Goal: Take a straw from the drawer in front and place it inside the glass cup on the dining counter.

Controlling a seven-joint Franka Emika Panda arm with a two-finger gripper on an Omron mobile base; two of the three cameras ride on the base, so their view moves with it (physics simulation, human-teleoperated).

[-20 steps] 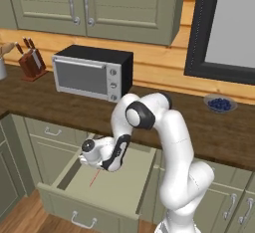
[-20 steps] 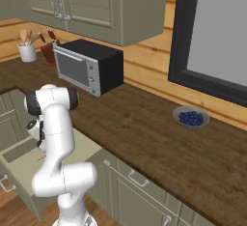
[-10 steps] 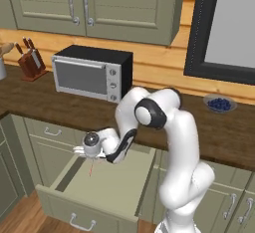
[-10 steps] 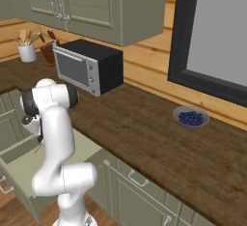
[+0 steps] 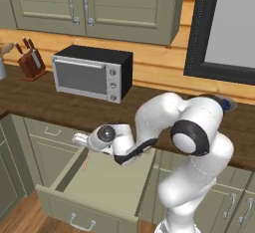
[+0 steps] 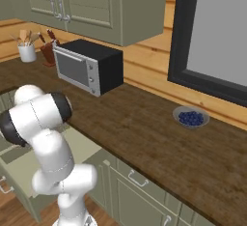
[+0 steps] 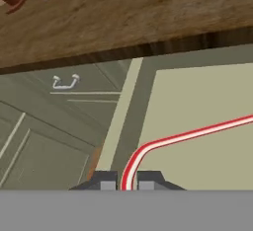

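At the bottom centre of the hand view, the tool (image 7: pixel 126 181) pinches the red straw (image 7: pixel 168 140), which curves off to the right edge over the open drawer (image 7: pixel 207 106). Beyond, probably a toaster oven (image 5: pixel 92 72) sits on the tabletop (image 5: pixel 30 95), upper left.

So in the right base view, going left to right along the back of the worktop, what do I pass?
Utensil holder → knife block → toaster oven → bowl of blueberries.

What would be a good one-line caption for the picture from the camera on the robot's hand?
The end effector, shut on the red straw, holds it above the open drawer under the wooden counter edge.
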